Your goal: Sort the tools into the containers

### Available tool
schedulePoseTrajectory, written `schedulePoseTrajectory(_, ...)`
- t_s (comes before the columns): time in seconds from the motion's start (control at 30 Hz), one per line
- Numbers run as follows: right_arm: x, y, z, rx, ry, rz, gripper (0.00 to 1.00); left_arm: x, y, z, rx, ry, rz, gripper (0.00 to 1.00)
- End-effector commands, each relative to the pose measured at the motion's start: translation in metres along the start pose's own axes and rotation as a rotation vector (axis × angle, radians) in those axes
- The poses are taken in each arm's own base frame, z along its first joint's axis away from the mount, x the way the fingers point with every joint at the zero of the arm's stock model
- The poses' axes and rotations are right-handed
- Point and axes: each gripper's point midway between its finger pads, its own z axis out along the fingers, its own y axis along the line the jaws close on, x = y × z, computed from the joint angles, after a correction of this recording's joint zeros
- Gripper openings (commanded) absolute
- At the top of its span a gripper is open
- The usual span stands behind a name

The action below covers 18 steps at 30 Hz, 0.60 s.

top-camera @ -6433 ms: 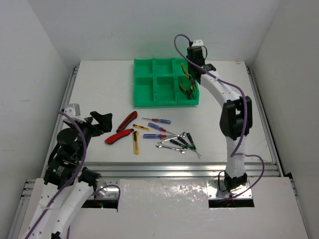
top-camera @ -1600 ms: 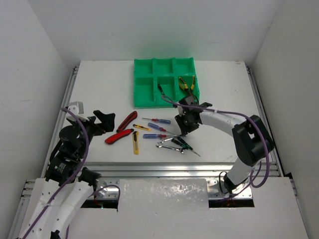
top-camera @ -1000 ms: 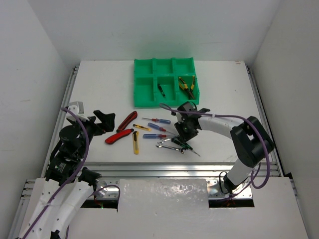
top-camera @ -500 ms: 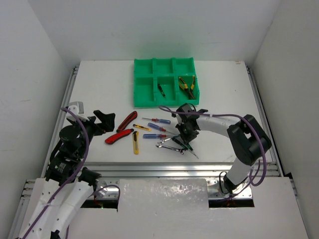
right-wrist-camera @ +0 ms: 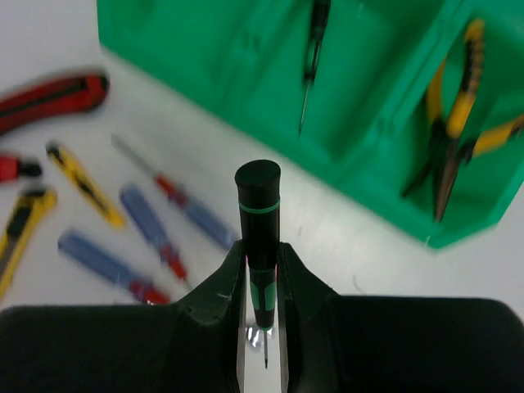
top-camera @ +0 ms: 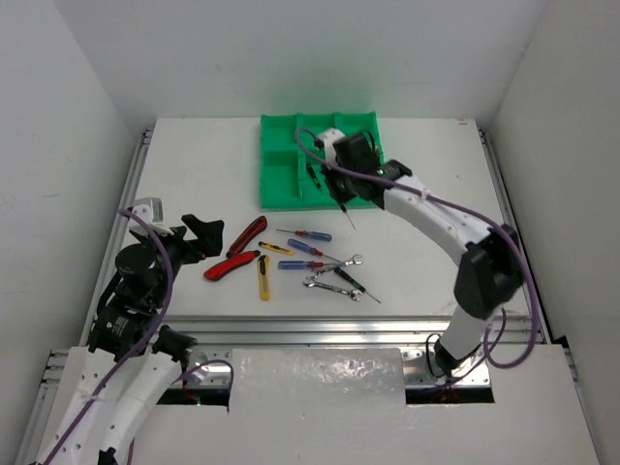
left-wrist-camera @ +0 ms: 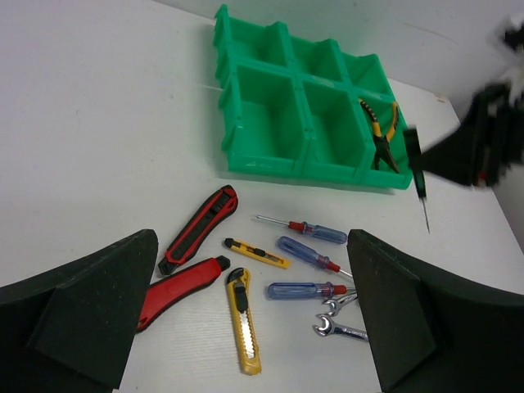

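Green-banded dark screwdriver (right-wrist-camera: 259, 214) pinched between right gripper (right-wrist-camera: 262, 274) fingers, by green tray's (top-camera: 279, 184) near edge, left gripper (left-wrist-camera: 250, 315) spread wide near utility knives (left-wrist-camera: 199, 227).

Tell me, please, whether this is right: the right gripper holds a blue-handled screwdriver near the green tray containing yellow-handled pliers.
Not quite: the right wrist view shows the screwdriver in the right gripper is black with a green band, not blue; the green tray and pliers are as stated.

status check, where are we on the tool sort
Left gripper open, empty. Right gripper shut on dark screwdriver, tip down, at near edge of green tray. Nothing visibly blocking the drop.
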Motion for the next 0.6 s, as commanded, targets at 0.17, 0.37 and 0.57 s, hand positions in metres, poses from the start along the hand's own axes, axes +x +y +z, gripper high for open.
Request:
schedulePoseTrajectory(0.17,-0.122,-0.03,0.084,0.049,-0.226,-0.133,0.05,-0.006,-0.005,0.002,0.017,-0.024,0.009,1.0)
schedulePoseTrajectory(0.37,-0.153,-0.056,0.112,0.071,-0.254,-0.125,0.19,-0.005,-0.006,0.003,0.025,-0.019,0.011,1.0)
schedulePoseTrajectory(0.57,-0.136,-0.066,0.107,0.117,-0.209,-0.136,0.61,-0.005,-0.007,0.003,0.03,-0.018,0.011,1.0)
